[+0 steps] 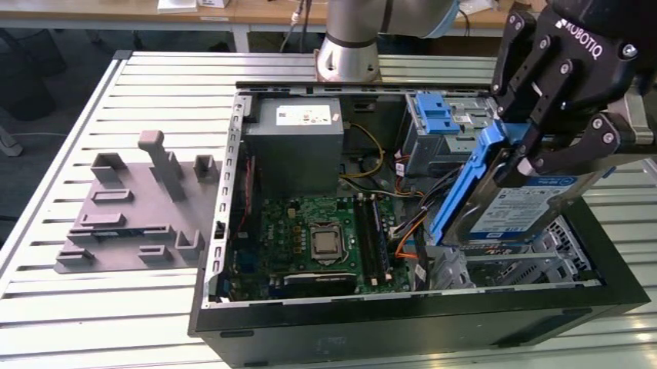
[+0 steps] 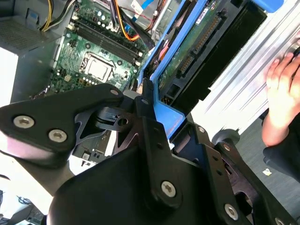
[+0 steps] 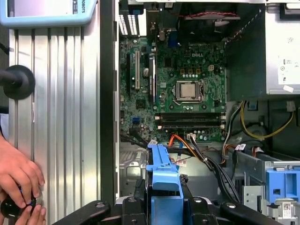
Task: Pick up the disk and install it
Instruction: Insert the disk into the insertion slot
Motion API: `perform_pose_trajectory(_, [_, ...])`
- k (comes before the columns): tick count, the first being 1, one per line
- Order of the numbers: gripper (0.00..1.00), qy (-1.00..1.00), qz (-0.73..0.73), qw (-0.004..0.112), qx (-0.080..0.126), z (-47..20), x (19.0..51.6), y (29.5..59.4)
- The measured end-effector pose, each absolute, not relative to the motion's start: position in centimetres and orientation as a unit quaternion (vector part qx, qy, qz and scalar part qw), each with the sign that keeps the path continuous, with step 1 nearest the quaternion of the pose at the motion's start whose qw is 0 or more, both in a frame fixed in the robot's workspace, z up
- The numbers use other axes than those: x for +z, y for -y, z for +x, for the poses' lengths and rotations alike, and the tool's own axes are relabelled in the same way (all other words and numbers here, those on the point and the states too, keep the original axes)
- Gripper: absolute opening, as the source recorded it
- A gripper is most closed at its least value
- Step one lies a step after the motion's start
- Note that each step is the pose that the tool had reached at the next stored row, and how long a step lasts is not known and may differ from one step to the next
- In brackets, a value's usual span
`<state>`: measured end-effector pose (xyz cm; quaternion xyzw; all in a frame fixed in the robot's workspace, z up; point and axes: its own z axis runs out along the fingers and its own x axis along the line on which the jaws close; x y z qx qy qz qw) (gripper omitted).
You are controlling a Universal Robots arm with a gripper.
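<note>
The disk [image 1: 518, 209], a silver drive with a blue-and-white label in a blue plastic carrier [image 1: 467, 192], hangs on edge and tilted over the exterior view's right part of the open computer case [image 1: 411, 298]. My black gripper [image 1: 552, 150] is shut on its upper end, one finger on each flat side. The disk's lower end sits just above the metal bay at the case's near right corner. In the first wrist view the blue carrier [image 3: 164, 174] points down into the case. The second wrist view shows the disk's [image 2: 206, 44] dark connector edge.
Inside the case lie the green motherboard [image 1: 318, 238], the grey power supply [image 1: 298, 146], loose cables and a silver cage with a blue latch [image 1: 436, 123]. A grey fixture plate [image 1: 134, 219] lies on the slatted table at the exterior view's left. A person's hand [image 3: 16, 176] rests beside the case.
</note>
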<state>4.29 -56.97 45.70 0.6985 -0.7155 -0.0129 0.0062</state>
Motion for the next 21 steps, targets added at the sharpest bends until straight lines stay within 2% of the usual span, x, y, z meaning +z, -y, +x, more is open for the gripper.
perform_pose_trajectory(21, [0.36,0.7,0.714,0.007,-0.013,6.8,44.9,57.0])
